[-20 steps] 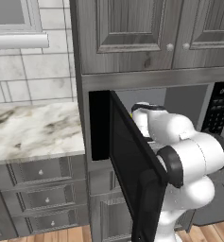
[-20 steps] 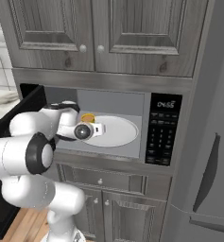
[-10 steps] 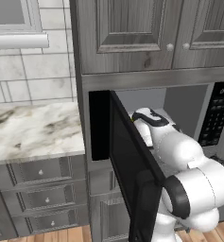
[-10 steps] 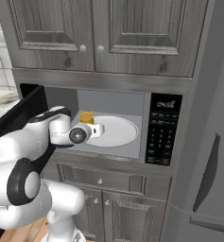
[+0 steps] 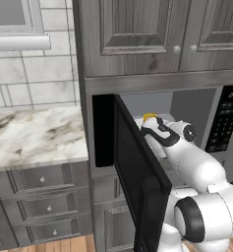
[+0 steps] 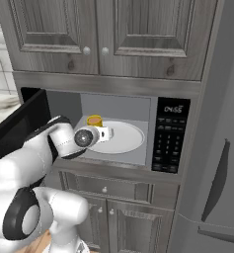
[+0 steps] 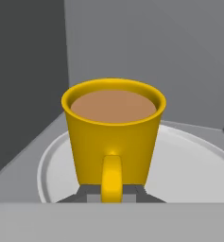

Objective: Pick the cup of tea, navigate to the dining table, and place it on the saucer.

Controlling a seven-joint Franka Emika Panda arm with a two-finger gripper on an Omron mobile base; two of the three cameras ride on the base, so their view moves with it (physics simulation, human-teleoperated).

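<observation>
The robot's hand (image 7: 111, 196) reaches into the open microwave (image 6: 116, 131), its 2 dark finger tips set on either side of the handle of the small yellow mug of tea (image 7: 113, 132), low at the mug's base; it is gripped. The mug is a tapered, glossy yellow cup, wider at the rim than at the foot, with a rounded loop handle turned straight toward the hand and flat brown liquid filling it almost to the rim. It is held upright just above the round white turntable plate (image 7: 189, 165) inside the grey microwave cavity, toward the plate's left part in the right base view, where its yellow rim (image 6: 94, 120) shows just above the white wrist. The black microwave door (image 5: 137, 182) hangs open to the left, beside a marble-topped surface (image 5: 34, 135).
</observation>
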